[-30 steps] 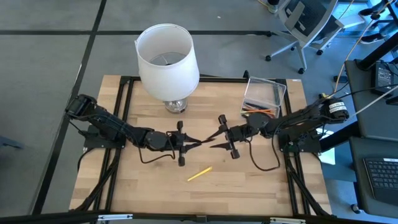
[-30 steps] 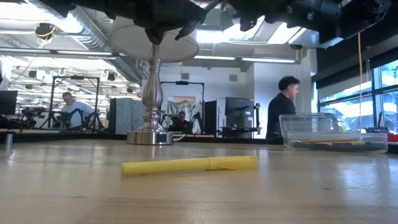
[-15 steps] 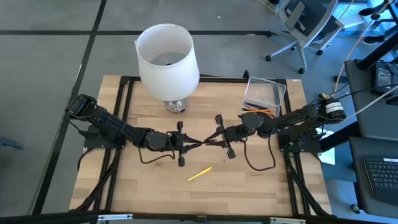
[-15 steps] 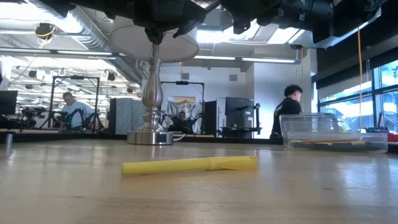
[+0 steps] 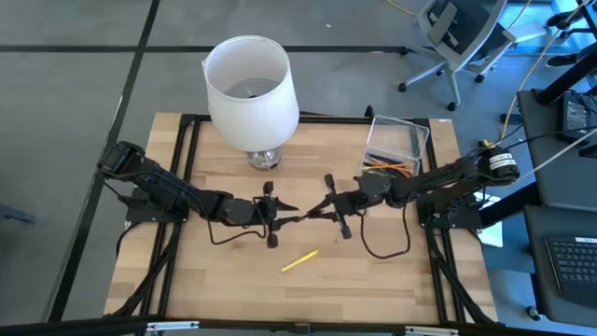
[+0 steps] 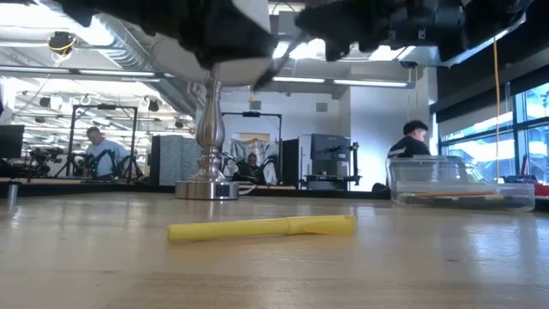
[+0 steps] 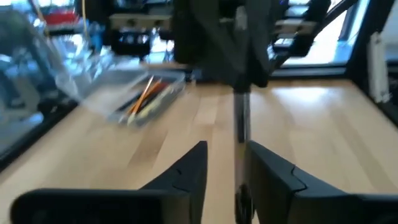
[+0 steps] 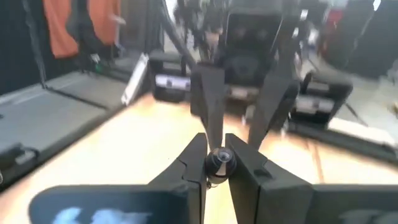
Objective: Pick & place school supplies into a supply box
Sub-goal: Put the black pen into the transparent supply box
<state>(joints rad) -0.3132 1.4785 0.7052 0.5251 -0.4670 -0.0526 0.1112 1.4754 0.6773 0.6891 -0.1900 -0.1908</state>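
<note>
Above mid-table, the right gripper pinches one dark pen, the left gripper open around it; light, stiff and slick; hold mid-shaft; box far right.

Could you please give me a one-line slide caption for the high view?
Both claws, left and right, meet on a dark pen at table centre.
</note>
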